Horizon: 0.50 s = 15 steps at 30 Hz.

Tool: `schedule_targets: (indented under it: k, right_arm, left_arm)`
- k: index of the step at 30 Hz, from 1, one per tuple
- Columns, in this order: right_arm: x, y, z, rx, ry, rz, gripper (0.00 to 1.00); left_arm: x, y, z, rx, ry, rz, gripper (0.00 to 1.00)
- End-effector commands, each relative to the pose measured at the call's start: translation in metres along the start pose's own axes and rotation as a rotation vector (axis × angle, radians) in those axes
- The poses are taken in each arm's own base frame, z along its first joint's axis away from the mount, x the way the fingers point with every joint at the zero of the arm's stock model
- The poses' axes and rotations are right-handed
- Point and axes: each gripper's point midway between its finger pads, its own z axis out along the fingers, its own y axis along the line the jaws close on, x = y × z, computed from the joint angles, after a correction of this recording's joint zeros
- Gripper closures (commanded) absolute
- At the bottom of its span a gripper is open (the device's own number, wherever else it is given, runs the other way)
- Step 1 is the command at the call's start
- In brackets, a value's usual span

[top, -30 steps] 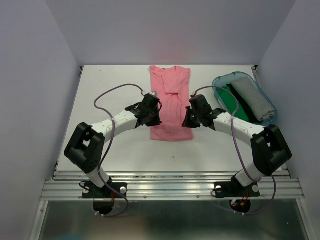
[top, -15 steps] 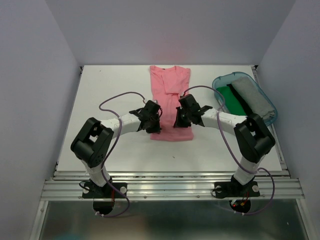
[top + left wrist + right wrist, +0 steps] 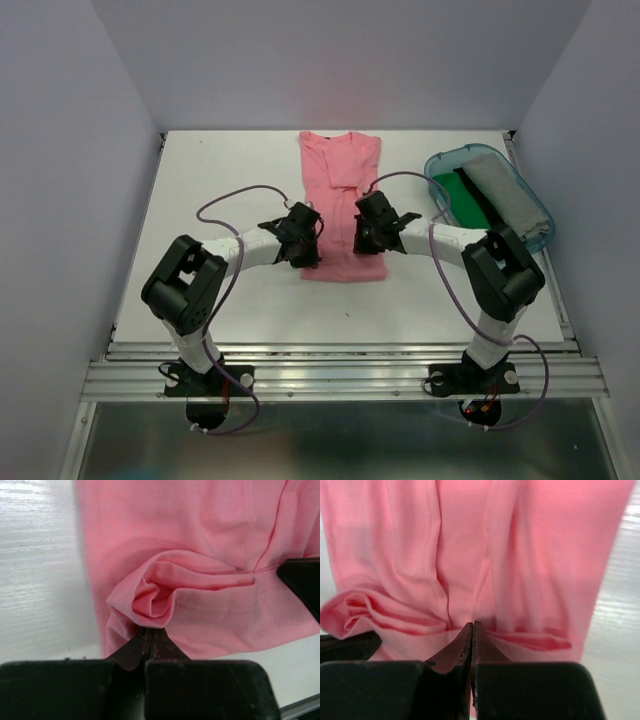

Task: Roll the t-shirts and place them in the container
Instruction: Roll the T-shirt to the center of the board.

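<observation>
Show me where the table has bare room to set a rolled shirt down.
Free: the table left of the pink t-shirt, and the near strip below its hem. Crowded: the hem, where left claw and right claw pinch, and around the tub.

You have the laid-out t-shirt lying lengthwise on the middle of the table, reaching back to its far edge. At its near end, the left gripper sits on the left corner and the right gripper on the right side. To your right, apart from it, the tub holds the left folded shirt beside the right folded shirt
</observation>
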Motion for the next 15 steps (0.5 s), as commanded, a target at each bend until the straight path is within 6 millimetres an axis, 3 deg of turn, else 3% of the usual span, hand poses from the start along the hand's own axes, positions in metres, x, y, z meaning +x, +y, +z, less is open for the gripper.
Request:
schedule_targets:
  k: [1,5,9,12,15]
  right_arm:
    - [-0.037,0.01,-0.044,-0.032,-0.148,-0.013,0.99]
    - [-0.031,0.007,-0.054,-0.035,-0.146,-0.001,0.99]
    - [-0.016,-0.005,-0.044,0.001,-0.109,0.012,0.99]
    - [-0.008,-0.011,-0.037,0.024,-0.088,0.012,0.99]
    - [-0.004,-0.023,-0.033,0.058,-0.08,0.006,0.99]
  left_arm:
    - [-0.011,-0.015,-0.026,0.065,-0.026,0.024,1.0]
    - [-0.018,-0.049,-0.04,0.169,-0.035,0.056,1.0]
    - [-0.02,-0.081,-0.04,0.282,-0.019,0.065,1.0]
    - [-0.022,-0.086,-0.03,0.29,-0.009,0.065,1.0]
    - [-0.022,-0.078,-0.014,0.239,-0.001,0.071,1.0]
